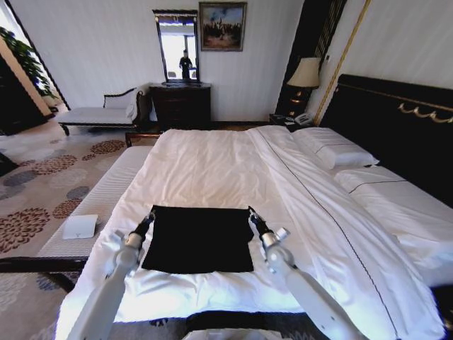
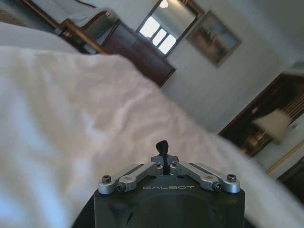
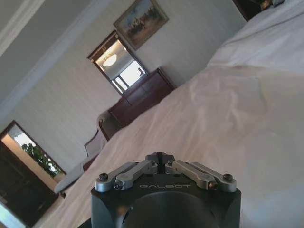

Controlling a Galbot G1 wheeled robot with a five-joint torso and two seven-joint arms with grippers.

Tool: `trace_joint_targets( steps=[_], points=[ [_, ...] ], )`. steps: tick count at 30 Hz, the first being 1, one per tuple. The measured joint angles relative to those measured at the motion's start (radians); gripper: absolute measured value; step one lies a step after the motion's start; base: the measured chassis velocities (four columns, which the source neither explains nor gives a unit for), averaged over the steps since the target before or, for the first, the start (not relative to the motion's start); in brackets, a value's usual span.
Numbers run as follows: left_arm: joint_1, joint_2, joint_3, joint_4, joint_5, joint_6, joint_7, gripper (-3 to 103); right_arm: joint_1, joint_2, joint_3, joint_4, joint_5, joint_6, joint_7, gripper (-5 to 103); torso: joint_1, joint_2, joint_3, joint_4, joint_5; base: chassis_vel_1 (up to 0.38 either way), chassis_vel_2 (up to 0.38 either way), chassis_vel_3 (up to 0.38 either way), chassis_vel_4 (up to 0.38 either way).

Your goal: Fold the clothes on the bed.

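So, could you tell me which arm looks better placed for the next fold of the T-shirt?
Neither clearly: the left gripper sits at the far left corner of the black T-shirt on the bed, and the right gripper at the far right corner, so probably both together.

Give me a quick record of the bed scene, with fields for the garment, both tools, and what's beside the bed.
garment: black cotton T-shirt, folded into a rectangle, held up by its far corners
surface: large bed with white duvet
left tool: at the shirt's far left corner, fingers together
right tool: at the shirt's far right corner, fingers together
beside bed: small white box-like object on a white-cushioned bench
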Motion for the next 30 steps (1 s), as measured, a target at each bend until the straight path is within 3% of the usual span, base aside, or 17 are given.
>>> trace_joint_targets(
  steps=[3,12,30],
  points=[
    [0.092,-0.008,-0.020,-0.013,0.067,-0.015,0.009,1,-0.119,-0.020,0.016,0.075,-0.038,0.007,0.023,2,0.000,0.000,0.000,-0.0001,-0.0001,0.000,0.000,0.000,0.000],
    [0.216,-0.036,-0.063,-0.022,0.159,-0.071,0.039,1,-0.304,-0.018,0.036,0.137,-0.133,0.032,0.048,2,0.000,0.000,0.000,-0.0003,-0.0002,0.000,0.000,0.000,0.000],
    [0.292,-0.059,-0.083,-0.037,0.222,-0.115,0.054,1,-0.373,-0.010,0.034,0.113,-0.200,0.045,0.057,2,0.000,0.000,0.000,-0.0001,-0.0003,0.000,0.000,0.000,0.000]
  ],
)
